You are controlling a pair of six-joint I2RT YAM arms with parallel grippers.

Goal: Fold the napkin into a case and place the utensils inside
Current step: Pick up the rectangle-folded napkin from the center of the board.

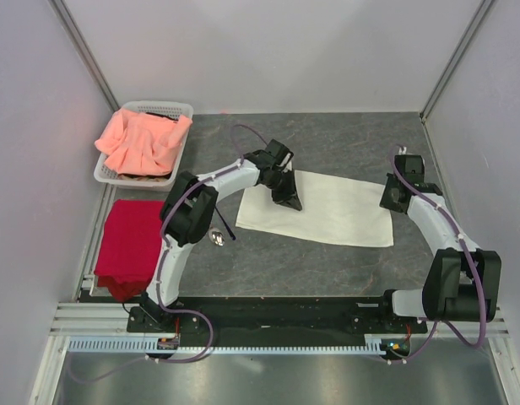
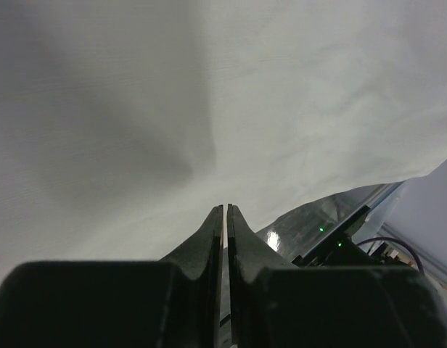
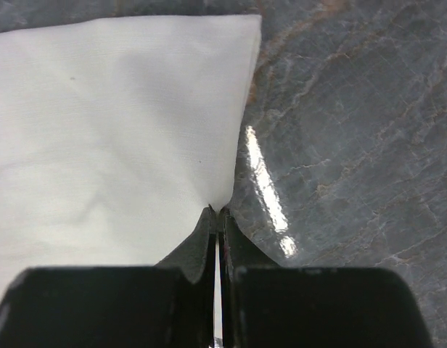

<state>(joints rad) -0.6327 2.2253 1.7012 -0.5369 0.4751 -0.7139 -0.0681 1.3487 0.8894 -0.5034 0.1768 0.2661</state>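
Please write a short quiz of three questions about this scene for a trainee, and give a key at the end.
1. True or false: the salmon-pink cloth lies in the white basket.
2. What does the right gripper pinch? A the salmon-pink cloth; B the napkin; C the white basket.
3. The spoon lies on the table. Which arm's elbow is it beside?
Key: 1 true; 2 B; 3 left.

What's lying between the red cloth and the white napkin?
In the top view, a shiny spoon lies between the red cloth and the napkin, beside the left arm elbow.
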